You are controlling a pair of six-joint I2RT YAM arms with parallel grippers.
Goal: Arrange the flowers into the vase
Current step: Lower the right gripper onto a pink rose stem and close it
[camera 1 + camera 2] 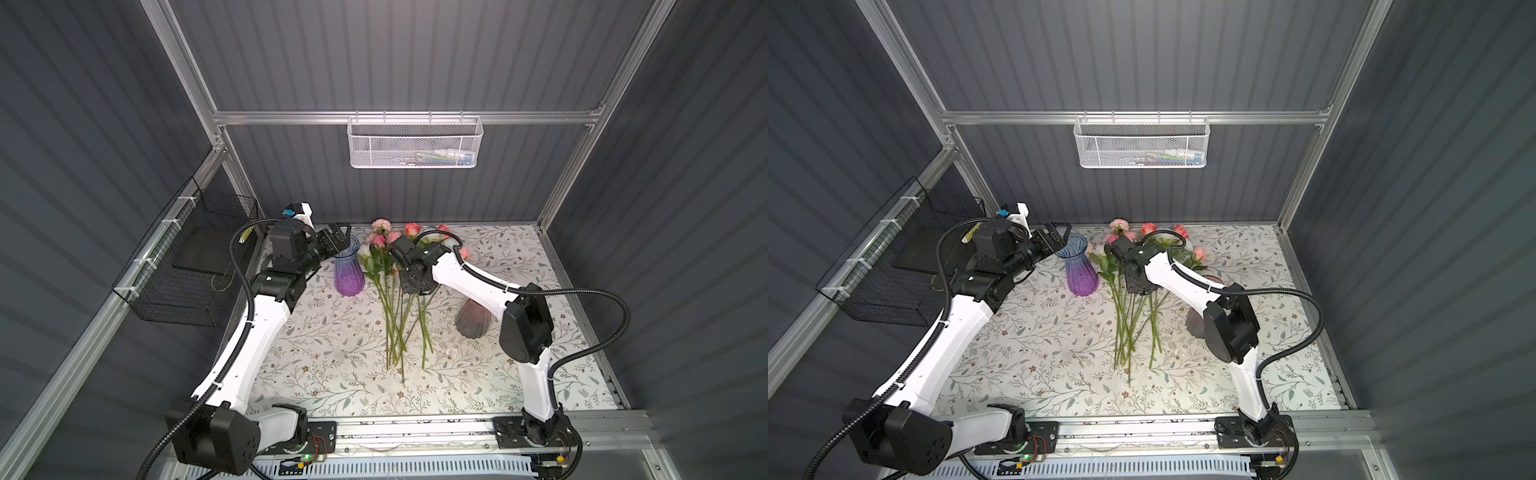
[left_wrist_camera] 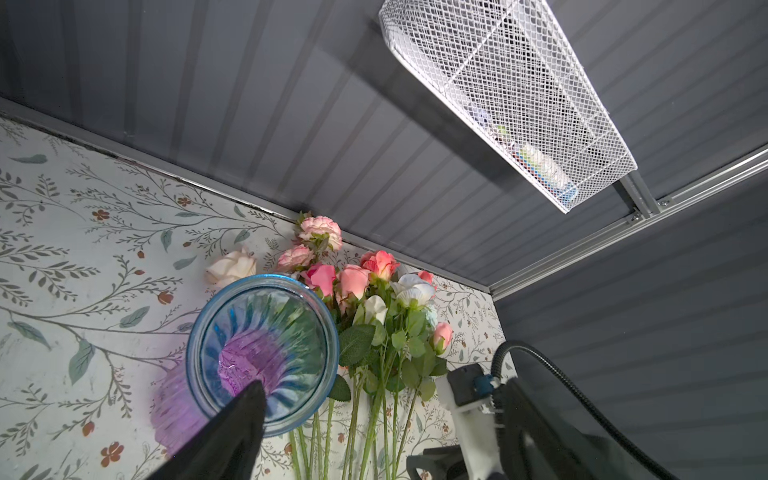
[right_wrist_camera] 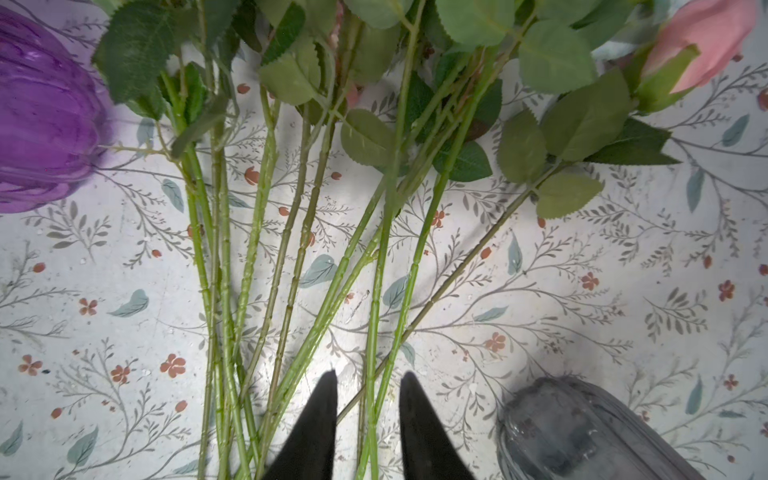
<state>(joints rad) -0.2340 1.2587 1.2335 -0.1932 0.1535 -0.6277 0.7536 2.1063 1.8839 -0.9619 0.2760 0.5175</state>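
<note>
The flowers (image 1: 392, 316) (image 1: 1129, 328) lie in a loose bunch mid-table, with pink, coral and white blooms toward the back wall and green stems toward the front. A ribbed blue-to-purple glass vase (image 1: 349, 270) (image 1: 1081, 270) stands upright just left of them and holds nothing. My left gripper (image 1: 338, 235) hovers open at the vase's rim. In the left wrist view one finger (image 2: 245, 415) reaches over the vase (image 2: 266, 332) mouth. My right gripper (image 3: 368, 376) points down over the flowers (image 3: 258, 208), jaws apart, with a couple of stems between them, unsqueezed.
A second, grey-pink glass vase (image 1: 473, 320) (image 3: 582, 428) sits right of the stems, partly under my right arm. A black wire basket (image 1: 187, 270) hangs on the left wall. A white mesh basket (image 1: 415, 141) hangs on the back wall. The table cover (image 1: 332, 365) is floral.
</note>
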